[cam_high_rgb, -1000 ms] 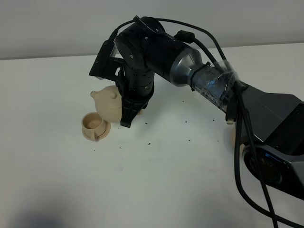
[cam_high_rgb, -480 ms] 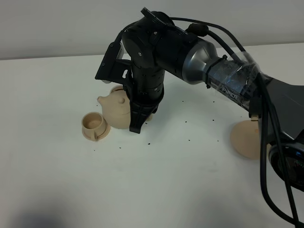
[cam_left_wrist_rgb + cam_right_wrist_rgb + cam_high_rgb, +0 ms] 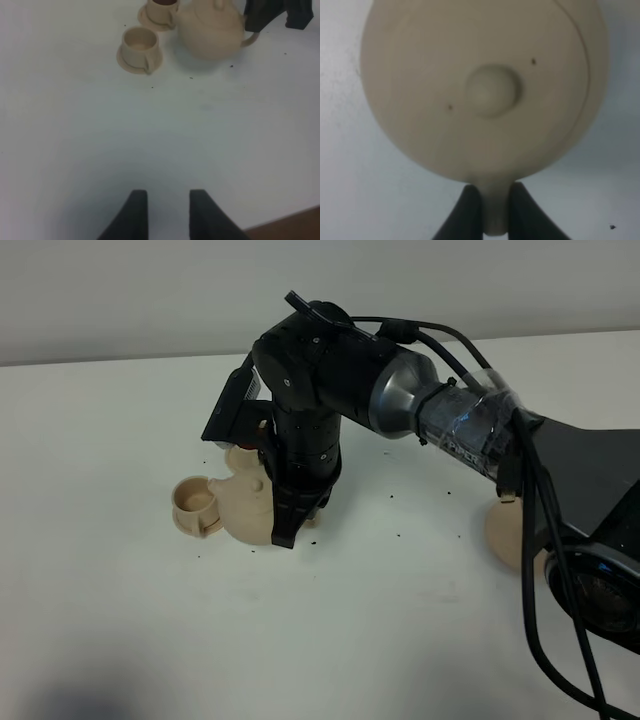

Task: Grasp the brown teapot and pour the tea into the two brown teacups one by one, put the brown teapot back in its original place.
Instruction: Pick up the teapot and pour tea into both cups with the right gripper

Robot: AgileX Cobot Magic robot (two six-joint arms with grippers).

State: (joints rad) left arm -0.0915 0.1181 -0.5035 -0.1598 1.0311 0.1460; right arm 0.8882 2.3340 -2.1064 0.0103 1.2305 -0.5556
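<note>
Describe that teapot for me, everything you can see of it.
The teapot is pale tan and matte, like clay: a round squat body, a lid with a knob, a short spout, a loop handle. The right gripper pinches the handle. Its spout points toward a matching cup close beside it; a flat tan plate lies well apart. Whether it touches the table is unclear.

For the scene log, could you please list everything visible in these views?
brown teapot: one, pale tan, beside the cups, gripped by its handle
teacups: two, pale tan, on saucers, next to the teapot
plate: one, tan, table's right side, partly behind the arm
specks: several, dark, scattered on the table
table: one, white
right gripper: black, shut on the teapot's handle
left gripper: black, open, above the table
</note>
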